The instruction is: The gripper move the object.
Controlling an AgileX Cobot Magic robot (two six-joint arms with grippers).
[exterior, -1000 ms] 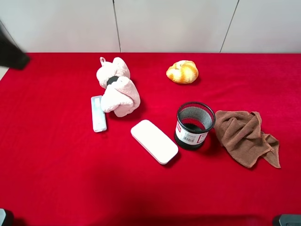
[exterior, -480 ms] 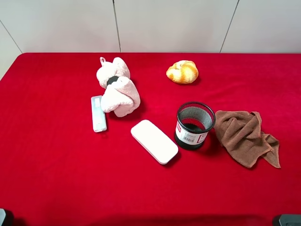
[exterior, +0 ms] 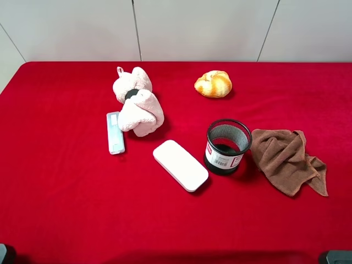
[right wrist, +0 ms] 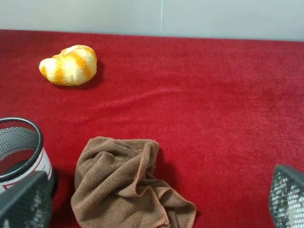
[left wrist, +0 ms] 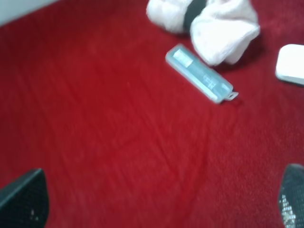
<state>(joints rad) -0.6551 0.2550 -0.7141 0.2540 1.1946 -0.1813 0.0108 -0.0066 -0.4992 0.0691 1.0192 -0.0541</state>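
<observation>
Both arms hang back off the red cloth — left gripper and right gripper spread wide, holding nothing — everything lies untouched, ready for picking.

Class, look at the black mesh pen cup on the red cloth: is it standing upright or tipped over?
Upright. The mesh cup rests on its base with its round rim facing up.

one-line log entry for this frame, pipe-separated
left gripper: open, empty, held back from slim white case | right gripper: open, empty, held back from brown towel | mesh cup: upright | contact: none
</observation>
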